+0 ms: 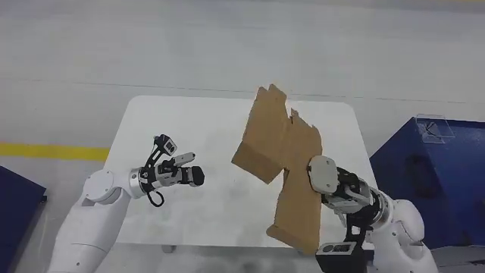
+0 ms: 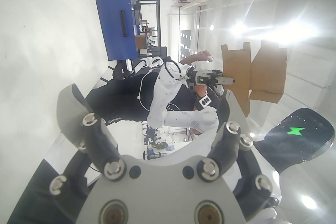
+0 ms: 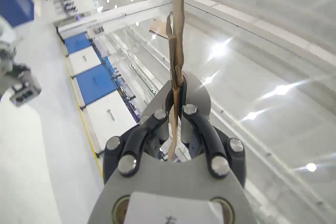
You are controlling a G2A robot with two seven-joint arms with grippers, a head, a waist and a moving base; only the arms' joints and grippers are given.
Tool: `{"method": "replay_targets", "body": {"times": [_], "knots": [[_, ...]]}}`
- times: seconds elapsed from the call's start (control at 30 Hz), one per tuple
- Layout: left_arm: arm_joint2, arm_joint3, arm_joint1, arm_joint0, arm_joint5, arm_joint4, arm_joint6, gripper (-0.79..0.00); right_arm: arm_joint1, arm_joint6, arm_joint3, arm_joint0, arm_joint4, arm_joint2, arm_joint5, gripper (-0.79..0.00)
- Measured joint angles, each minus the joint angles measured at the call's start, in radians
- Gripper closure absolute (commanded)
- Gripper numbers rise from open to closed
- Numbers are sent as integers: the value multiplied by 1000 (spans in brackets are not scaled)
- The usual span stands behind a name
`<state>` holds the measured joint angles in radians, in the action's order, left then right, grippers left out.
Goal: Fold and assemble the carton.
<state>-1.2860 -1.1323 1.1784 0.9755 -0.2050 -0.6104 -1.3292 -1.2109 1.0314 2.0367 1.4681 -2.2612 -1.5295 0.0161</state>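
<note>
pinches the right edge of the flattened carton [image 1: 267, 145] tight in the right gripper [image 3: 176, 87], tilted up over the right side of the white table [image 1: 174, 121]. holds the left gripper [image 2: 148, 96] spread wide and empty over the left side, well apart.

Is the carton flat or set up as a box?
Flat: the carton shows as one thin sheet pinched in the right gripper.
</note>
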Motion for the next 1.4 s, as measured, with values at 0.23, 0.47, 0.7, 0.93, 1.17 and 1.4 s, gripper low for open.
{"method": "replay_targets", "body": {"times": [0.23, 0.47, 0.7, 0.93, 1.17, 1.4], "knots": [[0, 0, 0, 0, 0, 0, 0, -785, -3, -39, 9, 2, 174, 37, 82, 0], [0, 0, 0, 0, 0, 0, 0, -785, -3, -191, 65, 25, 703, -3, 382, 0], [0, 0, 0, 0, 0, 0, 0, -785, 5, -594, 53, 25, 1348, 17, 631, 0], [0, 0, 0, 0, 0, 0, 0, -785, 28, -1121, 11, 14, 1884, 102, 627, 0], [0, 0, 0, 0, 0, 0, 0, -785, 50, -1567, -50, -9, 2349, 141, 450, 0], [0, 0, 0, 0, 0, 0, 0, -785, 50, -1745, -118, -46, 2628, 202, 322, 0]]}}
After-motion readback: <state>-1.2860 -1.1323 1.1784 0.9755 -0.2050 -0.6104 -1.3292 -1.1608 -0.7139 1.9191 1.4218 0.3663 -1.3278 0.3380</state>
